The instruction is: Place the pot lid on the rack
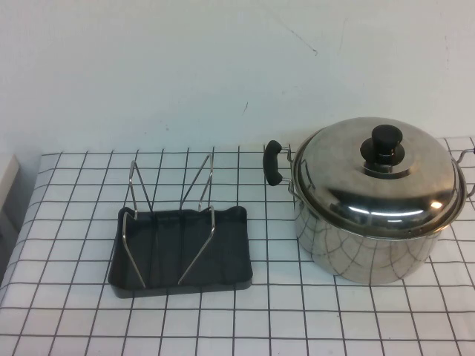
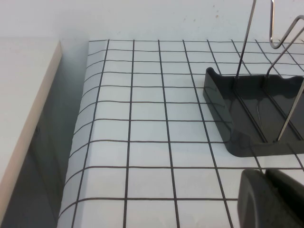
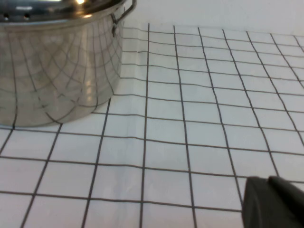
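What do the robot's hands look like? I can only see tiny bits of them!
Only corners show. The left gripper appears in its wrist view as dark grey, smooth, rounded finger pieces pressed side by side, with a thin seam between them. The right gripper looks the same in its own wrist view: a dark, matte, rounded lump. No cables, markings or arms are visible, and the high view shows neither gripper.

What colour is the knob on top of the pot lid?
Black. The knob stands at the centre of the shiny steel pot lid, clearest in the high view.
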Controlling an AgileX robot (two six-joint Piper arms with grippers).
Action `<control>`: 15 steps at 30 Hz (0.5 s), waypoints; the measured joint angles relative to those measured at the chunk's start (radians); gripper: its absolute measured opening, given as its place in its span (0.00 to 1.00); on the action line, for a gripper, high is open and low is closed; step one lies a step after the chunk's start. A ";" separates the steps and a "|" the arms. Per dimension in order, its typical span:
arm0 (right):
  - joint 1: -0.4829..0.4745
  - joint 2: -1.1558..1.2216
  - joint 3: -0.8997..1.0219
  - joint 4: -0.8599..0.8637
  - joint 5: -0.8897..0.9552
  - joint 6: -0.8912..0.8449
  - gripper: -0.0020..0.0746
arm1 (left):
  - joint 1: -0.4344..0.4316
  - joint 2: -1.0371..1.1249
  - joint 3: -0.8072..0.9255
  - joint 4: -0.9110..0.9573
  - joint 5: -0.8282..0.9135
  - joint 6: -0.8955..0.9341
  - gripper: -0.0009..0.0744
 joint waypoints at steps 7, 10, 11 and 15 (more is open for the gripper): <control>0.000 0.000 0.000 0.019 -0.001 -0.058 0.02 | 0.000 0.000 0.000 0.000 0.000 0.000 0.01; 0.000 0.000 0.000 0.022 -0.001 -0.058 0.02 | 0.000 0.000 0.000 0.000 0.000 0.000 0.01; 0.000 0.000 0.000 0.022 -0.001 -0.058 0.02 | 0.000 0.000 0.000 0.000 0.000 0.000 0.01; 0.000 0.000 0.000 0.023 -0.001 -0.058 0.02 | 0.000 0.000 0.000 0.000 0.000 0.000 0.01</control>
